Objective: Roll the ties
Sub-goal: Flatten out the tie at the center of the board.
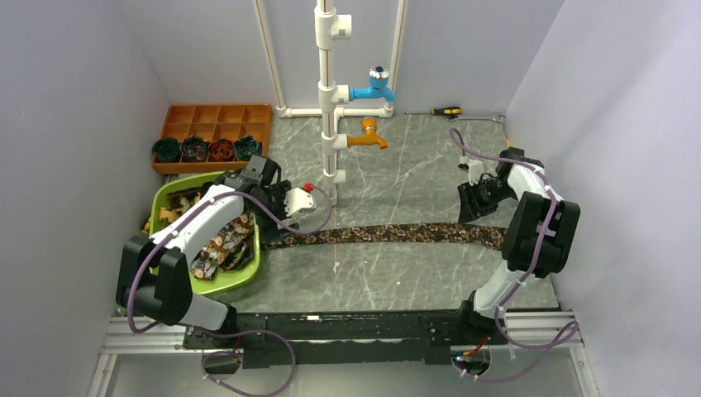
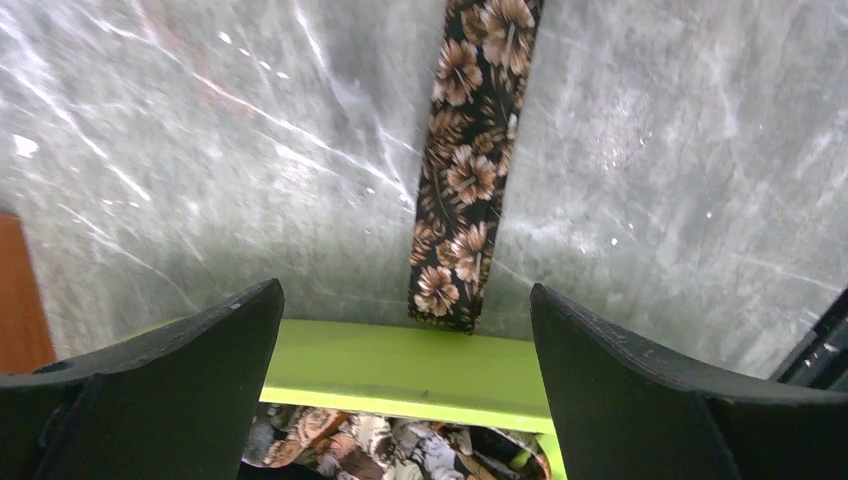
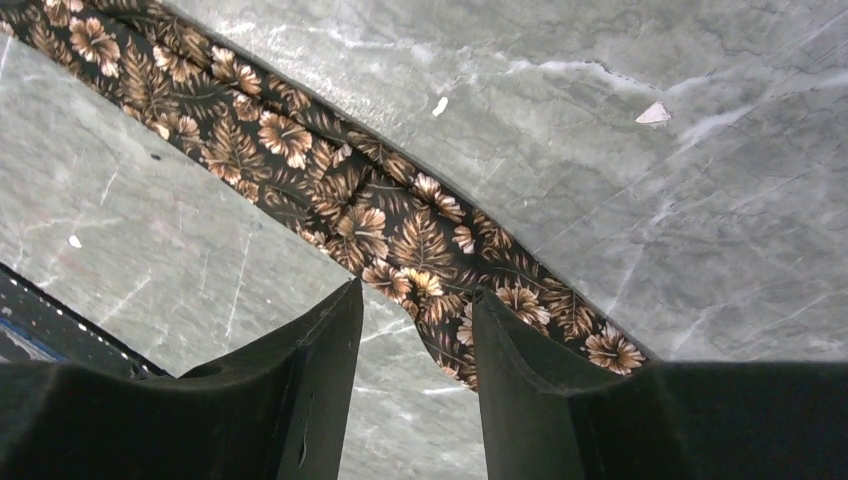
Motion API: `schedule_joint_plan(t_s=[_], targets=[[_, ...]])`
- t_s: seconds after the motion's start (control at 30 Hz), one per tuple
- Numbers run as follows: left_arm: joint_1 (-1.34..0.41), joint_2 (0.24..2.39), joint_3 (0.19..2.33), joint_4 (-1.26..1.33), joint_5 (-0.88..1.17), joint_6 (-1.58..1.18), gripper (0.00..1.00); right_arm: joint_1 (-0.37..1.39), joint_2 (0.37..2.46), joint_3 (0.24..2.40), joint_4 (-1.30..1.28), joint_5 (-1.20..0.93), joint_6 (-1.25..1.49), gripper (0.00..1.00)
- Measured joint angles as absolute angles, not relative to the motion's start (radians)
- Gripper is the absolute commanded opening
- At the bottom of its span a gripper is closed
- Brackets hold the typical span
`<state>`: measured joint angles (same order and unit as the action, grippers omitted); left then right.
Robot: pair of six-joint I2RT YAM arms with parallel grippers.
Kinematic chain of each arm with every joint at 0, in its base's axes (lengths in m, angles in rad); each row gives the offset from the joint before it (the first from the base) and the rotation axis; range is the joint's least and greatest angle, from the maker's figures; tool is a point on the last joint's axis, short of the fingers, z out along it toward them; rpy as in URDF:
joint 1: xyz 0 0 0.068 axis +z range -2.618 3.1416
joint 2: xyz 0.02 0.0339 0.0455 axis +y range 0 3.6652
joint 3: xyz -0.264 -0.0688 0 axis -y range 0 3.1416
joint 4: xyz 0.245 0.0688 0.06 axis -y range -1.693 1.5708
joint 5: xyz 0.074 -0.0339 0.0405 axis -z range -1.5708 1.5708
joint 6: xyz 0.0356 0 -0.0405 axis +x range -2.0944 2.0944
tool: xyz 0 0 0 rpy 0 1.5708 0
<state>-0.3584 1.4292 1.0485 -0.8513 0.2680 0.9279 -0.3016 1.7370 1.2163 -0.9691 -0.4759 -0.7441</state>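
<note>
A long dark tie (image 1: 397, 233) with a brown leaf pattern lies flat across the table, from the green bin to the right arm. My left gripper (image 1: 274, 213) hangs open over the bin's right rim. In the left wrist view the tie's narrow end (image 2: 450, 270) lies just past the rim (image 2: 400, 365), between the wide-open fingers of the left gripper (image 2: 405, 290). My right gripper (image 1: 478, 201) is open and empty just above the tie's wide end (image 3: 330, 190), and its fingertips straddle the tie's edge in the right wrist view (image 3: 416, 290). More loose ties (image 1: 221, 244) fill the bin.
The green bin (image 1: 248, 277) stands at the left. An orange divided tray (image 1: 216, 116) behind it holds several rolled ties (image 1: 194, 149). A white pipe stand (image 1: 328, 99) with a blue and an orange tap rises at the back centre. A screwdriver (image 1: 445, 111) lies by the back wall.
</note>
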Motion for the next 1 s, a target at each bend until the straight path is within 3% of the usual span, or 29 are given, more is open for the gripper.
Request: schedule_joint_plan(t_s=[0.17,0.27,0.4,0.43,0.63,0.83,1.0], targets=[[-0.352,1.346,0.996,-0.717,0.300,0.895,0.99,-0.298,1.761,1.200,-0.933,-0.458,-0.686,0.48],[-0.341,1.238,0.899,-0.583,0.303,0.861,0.99,-0.298,1.787,1.177,-0.915,-0.441,-0.677,0.36],[-0.324,1.128,0.803,-0.431,0.301,0.791,0.99,-0.298,1.814,1.148,-0.906,-0.411,-0.670,0.11],[-0.323,1.126,0.805,-0.416,0.302,0.781,0.99,-0.298,1.818,1.144,-0.903,-0.398,-0.670,0.10],[-0.321,1.189,0.910,-0.415,0.325,0.735,0.99,-0.300,1.822,1.145,-0.894,-0.357,-0.681,0.42],[-0.319,1.205,0.922,-0.439,0.324,0.721,0.99,-0.359,1.768,1.161,-0.906,-0.288,-0.714,0.51],[-0.319,1.205,0.922,-0.448,0.324,0.720,0.99,-0.468,1.740,1.189,-0.886,-0.196,-0.712,0.65]])
